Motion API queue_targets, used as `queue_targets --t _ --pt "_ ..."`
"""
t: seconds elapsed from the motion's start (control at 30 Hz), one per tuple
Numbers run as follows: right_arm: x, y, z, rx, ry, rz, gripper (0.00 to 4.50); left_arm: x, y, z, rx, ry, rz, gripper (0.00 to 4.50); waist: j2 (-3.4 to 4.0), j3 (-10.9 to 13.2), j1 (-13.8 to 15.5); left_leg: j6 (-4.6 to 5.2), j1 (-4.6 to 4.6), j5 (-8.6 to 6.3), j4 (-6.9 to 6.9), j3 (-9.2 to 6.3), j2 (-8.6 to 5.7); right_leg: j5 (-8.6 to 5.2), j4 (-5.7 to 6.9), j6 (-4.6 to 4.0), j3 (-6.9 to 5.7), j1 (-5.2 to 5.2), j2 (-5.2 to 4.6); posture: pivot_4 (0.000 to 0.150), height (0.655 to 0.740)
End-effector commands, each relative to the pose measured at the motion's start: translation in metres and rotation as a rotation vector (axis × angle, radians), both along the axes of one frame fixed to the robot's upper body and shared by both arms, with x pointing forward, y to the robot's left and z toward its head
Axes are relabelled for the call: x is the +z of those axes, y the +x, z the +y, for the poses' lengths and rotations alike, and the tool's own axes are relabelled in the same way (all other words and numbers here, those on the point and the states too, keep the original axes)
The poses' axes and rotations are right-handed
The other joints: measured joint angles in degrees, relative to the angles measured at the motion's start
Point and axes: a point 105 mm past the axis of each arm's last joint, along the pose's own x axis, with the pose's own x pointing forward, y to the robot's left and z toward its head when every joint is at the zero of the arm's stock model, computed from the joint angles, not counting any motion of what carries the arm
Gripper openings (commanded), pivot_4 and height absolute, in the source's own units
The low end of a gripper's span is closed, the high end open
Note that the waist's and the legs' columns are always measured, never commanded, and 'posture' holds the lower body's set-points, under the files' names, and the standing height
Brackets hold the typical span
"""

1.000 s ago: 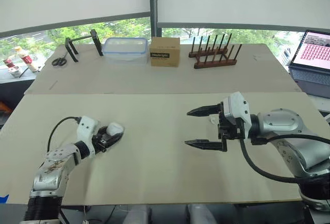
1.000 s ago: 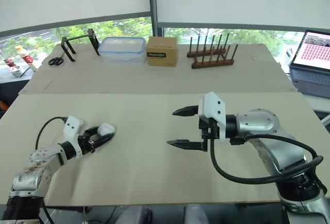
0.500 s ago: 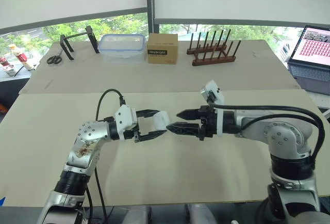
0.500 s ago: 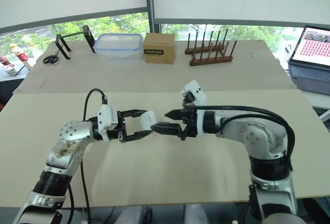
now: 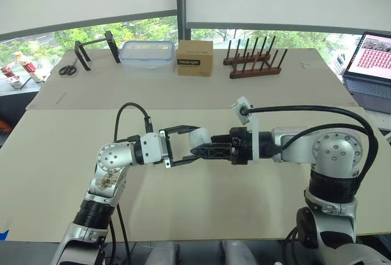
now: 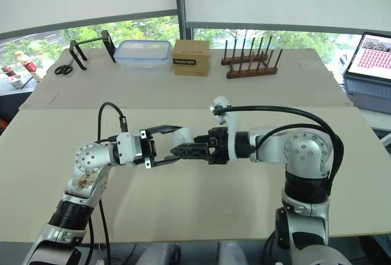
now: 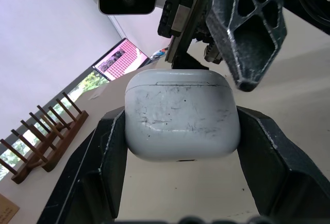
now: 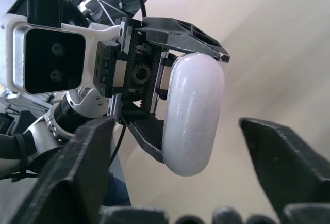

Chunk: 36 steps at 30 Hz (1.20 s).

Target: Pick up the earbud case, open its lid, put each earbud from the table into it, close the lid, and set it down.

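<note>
The white earbud case (image 5: 200, 137) hangs above the middle of the table, lid closed, with my left gripper (image 5: 197, 143) shut on it. In the left wrist view the case (image 7: 180, 115) sits between both black fingers (image 7: 108, 157), touching each. My right gripper (image 5: 194, 150) reaches in from the right, level with the case. In the right wrist view its fingers (image 8: 77, 177) stand wide apart, open, and the case (image 8: 193, 113) lies ahead between them without touching either.
Along the far edge stand a black stand (image 5: 95, 48), scissors (image 5: 69, 69), a clear plastic container (image 5: 147, 55), a cardboard box (image 5: 195, 59) and a wooden peg rack (image 5: 255, 62). A laptop (image 5: 371, 63) sits at the right edge.
My left arm has carried the case from the table's left side up to the middle. My right gripper has swung left and now reaches alongside the case.
</note>
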Motion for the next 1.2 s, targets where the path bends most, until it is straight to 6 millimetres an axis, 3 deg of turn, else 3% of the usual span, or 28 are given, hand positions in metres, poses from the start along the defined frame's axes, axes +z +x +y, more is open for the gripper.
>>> queue_targets --t 0.03,0.2,0.23,0.47,0.6,0.73,0.83,0.93,1.1,1.2 --pt "0.007 -0.002 0.0 0.018 0.024 -0.008 2.61 0.012 -0.003 -0.002 -0.008 -0.015 -0.067 2.58 0.0 0.0 -0.01 0.0 0.0 0.0 0.0 0.0 0.0 0.0 0.0 0.0 0.0 0.0 0.0 0.15 0.74" --pt "0.005 -0.004 -0.001 0.04 0.023 0.016 0.9 0.015 -0.001 -0.001 0.0 -0.024 -0.065 2.58 0.0 0.0 -0.02 0.01 -0.01 0.0 0.0 0.0 0.0 0.0 0.0 0.0 0.0 0.0 0.0 0.15 0.74" --pt "0.005 -0.005 -0.002 0.045 0.024 0.019 0.73 0.016 0.0 -0.001 0.004 -0.032 -0.062 2.58 0.0 0.0 -0.02 0.01 0.0 0.0 0.0 0.0 -0.01 0.0 0.0 0.0 0.0 0.01 0.0 0.15 0.74" --pt "0.007 -0.005 0.0 0.058 0.03 0.021 0.73 0.022 -0.003 -0.001 -0.018 -0.082 -0.042 2.58 0.0 0.0 -0.09 0.01 0.0 0.01 0.0 0.0 0.01 0.0 0.0 0.0 -0.01 0.01 0.02 0.15 0.74" --pt "0.008 -0.004 0.0 0.051 0.008 -0.006 0.73 0.018 0.003 0.012 0.041 -0.047 -0.036 4.46 0.0 0.0 -0.11 0.01 0.0 0.01 0.0 -0.01 0.01 0.0 0.0 0.0 -0.01 0.01 0.02 0.15 0.74" --pt "0.01 0.0 -0.005 0.03 -0.063 -0.088 0.73 0.003 0.006 0.035 0.078 0.031 0.039 4.5 0.0 0.0 -0.22 0.01 0.0 0.01 0.0 0.0 0.0 0.0 0.0 0.0 -0.01 0.0 0.02 0.15 0.74" --pt "0.011 0.003 -0.011 0.043 -0.237 -0.3 0.73 -0.016 0.011 0.057 0.106 0.142 0.253 4.5 0.04 0.03 -0.34 0.02 0.0 0.0 -0.01 -0.01 0.01 -0.01 -0.03 0.0 -0.03 -0.03 0.04 0.15 0.74" --pt "0.011 0.004 -0.013 0.118 -0.404 -0.539 0.73 -0.018 0.015 0.066 0.126 0.191 0.479 4.5 0.06 0.05 -0.62 0.02 0.01 0.0 0.0 -0.01 0.01 -0.03 -0.07 0.04 -0.14 0.0 0.04 0.15 0.74" --pt "0.007 0.007 -0.014 0.227 -0.537 -0.737 0.73 -0.005 0.023 0.049 0.132 0.231 0.576 4.5 0.04 0.06 -0.71 0.02 -0.03 0.0 0.06 -0.05 0.01 -0.04 -0.1 0.05 -0.34 0.08 0.0 0.15 0.74" --pt "0.006 0.009 -0.011 0.266 -0.571 -0.793 0.73 0.007 0.022 0.021 0.065 0.284 0.506 4.5 0.03 0.06 -0.72 0.02 -0.04 0.0 0.08 -0.05 0.0 -0.03 -0.09 0.04 -0.33 0.06 -0.03 0.15 0.74"
